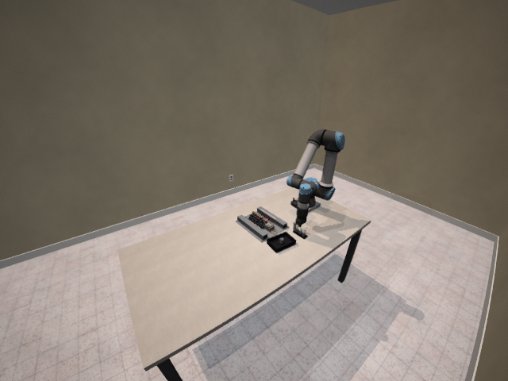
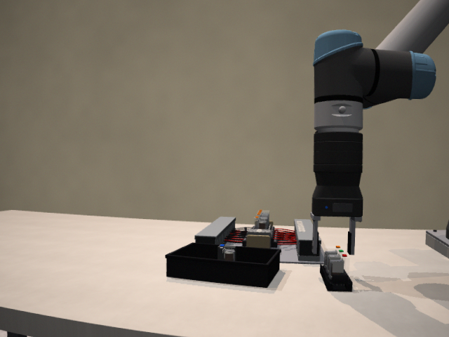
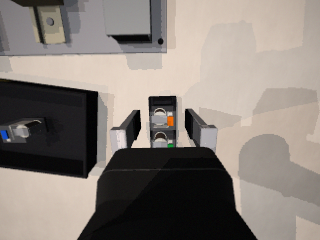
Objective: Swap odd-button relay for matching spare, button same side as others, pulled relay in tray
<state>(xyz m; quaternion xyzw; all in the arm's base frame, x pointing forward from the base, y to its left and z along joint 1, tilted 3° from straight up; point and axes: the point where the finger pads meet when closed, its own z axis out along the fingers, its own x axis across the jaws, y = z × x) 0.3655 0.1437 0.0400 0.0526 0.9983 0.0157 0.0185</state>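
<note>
My gripper (image 3: 162, 118) (image 2: 333, 237) (image 1: 299, 225) is open and empty. Its fingers stand on either side of the spare with the orange button (image 3: 163, 118), a little above it. The spares sit in a small black holder (image 2: 335, 276); the buttons there are orange (image 2: 337, 246), green (image 2: 340, 250) and red (image 2: 344, 255). A relay with a blue button (image 3: 17, 132) (image 2: 227, 252) lies in the black tray (image 2: 222, 267) (image 3: 44, 127). The relay row (image 2: 262, 218) with orange buttons stands on the grey panel (image 1: 262, 222), with red wires around it.
Grey wire ducts (image 2: 215, 229) (image 2: 304, 236) flank the relay row. A beige block (image 2: 258, 239) sits at the panel's near end. The arm's base (image 1: 304, 202) stands at the far table corner. The tabletop is open to the holder's right.
</note>
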